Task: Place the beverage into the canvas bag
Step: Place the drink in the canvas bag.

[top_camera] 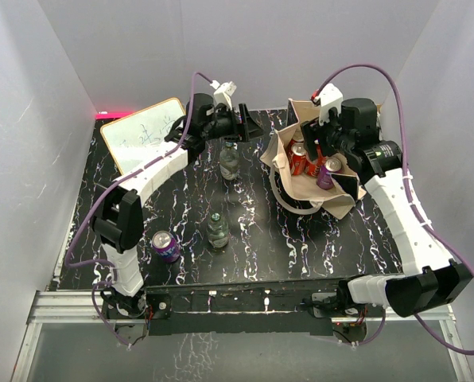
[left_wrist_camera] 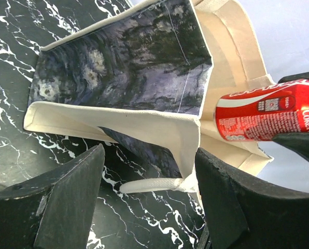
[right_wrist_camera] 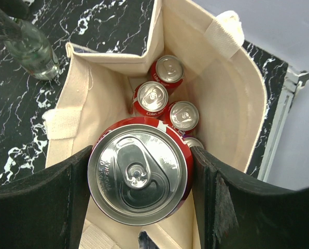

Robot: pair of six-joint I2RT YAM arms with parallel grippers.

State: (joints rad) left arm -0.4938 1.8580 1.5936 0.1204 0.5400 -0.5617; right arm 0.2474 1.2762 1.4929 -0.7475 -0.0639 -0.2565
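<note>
Far left of the desk [top_camera: 261,247] there's a whiteboard [top_camera: 145,131] lying flat, with a purple can [top_camera: 165,246] at the near edge. The left arm reaches from its near corner all the way to the far middle. The left gripper [left_wrist_camera: 149,158] is wide open with nothing in it, high over the desk and pointing at the black panel of the canvas bag [left_wrist_camera: 144,127]. Two clear bottles [top_camera: 217,231] [top_camera: 230,161] stand mid-desk, one under that arm.

The bag sits right of centre, mouth open, with three red cans [right_wrist_camera: 152,98] plainly inside and another mostly hidden. The right arm curls over it from the near right corner. The right gripper [right_wrist_camera: 140,176] is clamped on a cola can [right_wrist_camera: 140,174], upright, just above the bag's opening.
</note>
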